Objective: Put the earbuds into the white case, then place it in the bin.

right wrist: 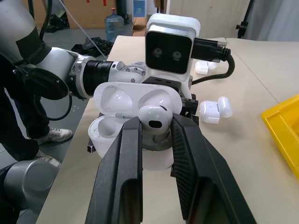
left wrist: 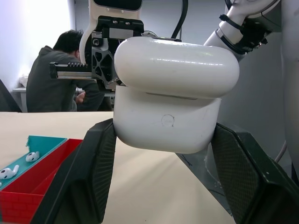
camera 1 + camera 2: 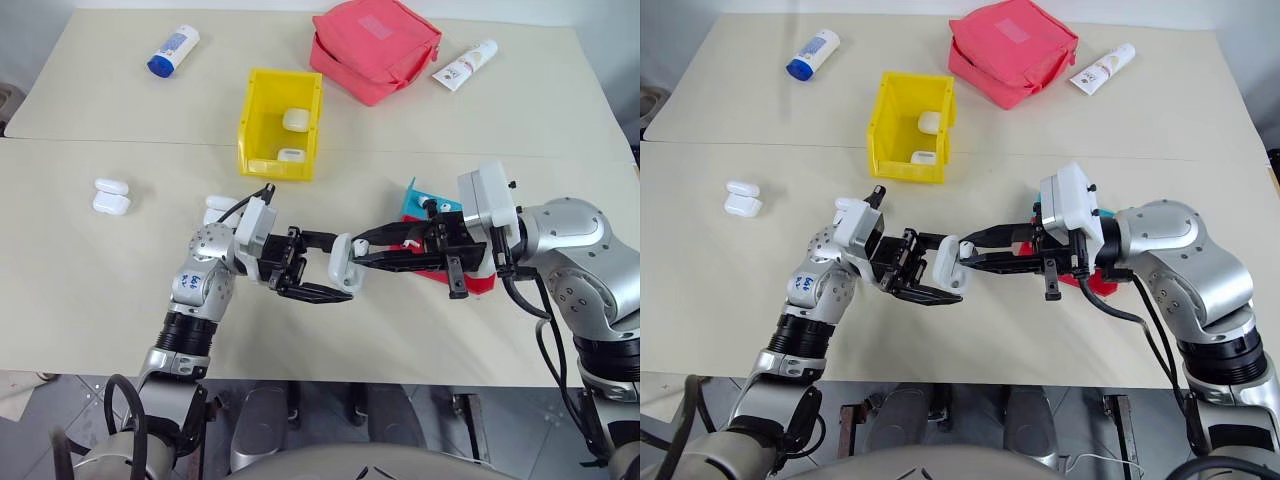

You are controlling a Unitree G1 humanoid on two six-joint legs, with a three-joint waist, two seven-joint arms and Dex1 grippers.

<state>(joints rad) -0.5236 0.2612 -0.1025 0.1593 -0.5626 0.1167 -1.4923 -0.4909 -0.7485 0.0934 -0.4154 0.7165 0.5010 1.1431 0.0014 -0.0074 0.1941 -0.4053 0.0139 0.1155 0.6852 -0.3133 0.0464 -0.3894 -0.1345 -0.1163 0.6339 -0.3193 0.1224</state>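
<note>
Above the near surface [image 3: 90, 300], our left gripper [image 3: 318, 268] clamped the open case [image 3: 343, 262]; our right gripper [image 1: 154, 135] pinched an earbud [image 1: 153, 117] at its empty socket. We judged a stem-first, aligned descent best. The bin [image 3: 256, 125] stood farther back.

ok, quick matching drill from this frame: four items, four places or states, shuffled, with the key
Items:
1. white case
2. earbud
3. yellow bin
4. red pouch

Places or states:
A. pinched between the right gripper fingers, over the open case
B. at the far side of the table, beside a tube
C. lid open, clamped by the left gripper
D. two cases lying inside it

Pairs: 1-C, 2-A, 3-D, 4-B
</note>
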